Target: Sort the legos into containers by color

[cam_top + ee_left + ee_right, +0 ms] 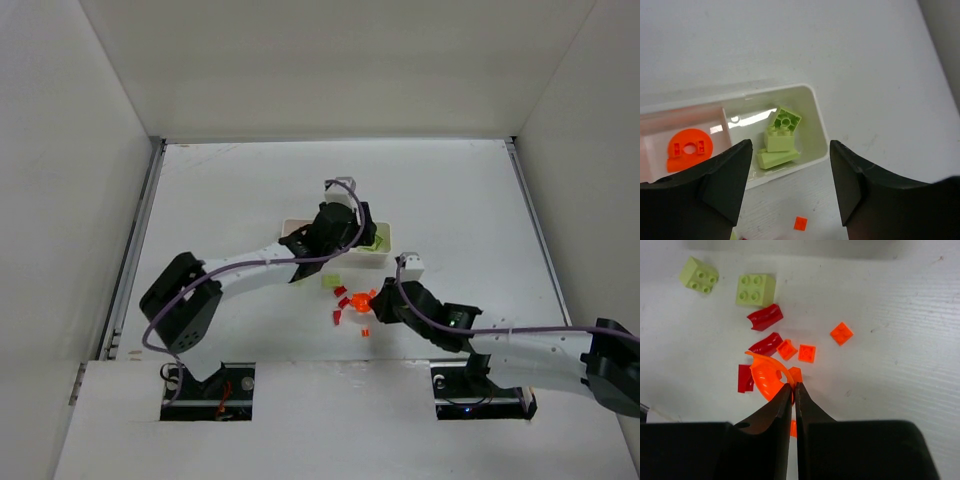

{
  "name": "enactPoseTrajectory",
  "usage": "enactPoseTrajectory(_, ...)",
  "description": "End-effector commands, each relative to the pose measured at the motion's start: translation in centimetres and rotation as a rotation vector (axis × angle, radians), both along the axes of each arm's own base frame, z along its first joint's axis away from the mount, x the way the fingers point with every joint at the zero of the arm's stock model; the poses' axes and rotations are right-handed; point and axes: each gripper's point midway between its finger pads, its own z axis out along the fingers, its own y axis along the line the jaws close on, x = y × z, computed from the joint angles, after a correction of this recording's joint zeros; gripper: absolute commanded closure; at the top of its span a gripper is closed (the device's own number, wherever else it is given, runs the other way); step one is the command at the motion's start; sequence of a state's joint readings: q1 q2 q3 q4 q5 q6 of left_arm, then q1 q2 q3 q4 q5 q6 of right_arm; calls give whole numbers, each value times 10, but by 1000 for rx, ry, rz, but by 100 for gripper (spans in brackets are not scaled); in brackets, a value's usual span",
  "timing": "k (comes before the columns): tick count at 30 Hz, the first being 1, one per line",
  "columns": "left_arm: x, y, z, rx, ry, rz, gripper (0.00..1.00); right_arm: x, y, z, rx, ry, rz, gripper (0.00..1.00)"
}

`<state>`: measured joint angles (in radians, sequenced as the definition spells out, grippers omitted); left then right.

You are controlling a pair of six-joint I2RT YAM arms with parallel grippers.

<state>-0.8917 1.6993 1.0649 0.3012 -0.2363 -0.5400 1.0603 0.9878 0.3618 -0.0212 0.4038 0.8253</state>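
Left wrist view: left gripper (790, 148) spread wide, nothing between the jaws.
Below those jaws: end compartment of the white tray (816, 117), with a small heap of yellow-green bricks (781, 132) centred in the gap (untouched).
Next compartment: orange disc (689, 148), off to one side of the jaws.
Right wrist view: right gripper (793, 390) clenched, its tips pinching the near rim of the orange curved piece (766, 376).
Around that piece: red pieces (764, 317) and small orange tiles (807, 353), touching or just beside it.
Farther from the tips: loose green pair (756, 289) on the table (900, 315).
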Motion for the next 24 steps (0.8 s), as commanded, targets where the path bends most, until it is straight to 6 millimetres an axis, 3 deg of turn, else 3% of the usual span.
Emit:
enactPoseTrajectory(1, 2, 19, 60, -138, -104, 39, 39, 22, 13, 35, 34, -80, -13, 87)
enactPoseTrajectory(5, -3, 63, 73, -167, -144, 119, 39, 48, 18, 59, 50, -128, -48, 87)
enactPoseTrajectory(7, -12, 82, 70, -179, -151, 150, 40, 63, 22, 68, 44, -158, -58, 87)
enactPoseTrajectory(16, -65, 143, 17, -57, -129, 240, 43, 129, 48, 84, -12, -202, -93, 87)
enactPoseTrajectory(20, -86, 152, -1, -34, -113, 240, 44, 156, 59, 79, -37, -197, -105, 87)
enactPoseTrajectory(24, -100, 145, -18, -18, -82, 207, 44, 173, 71, 68, -56, -176, -103, 87)
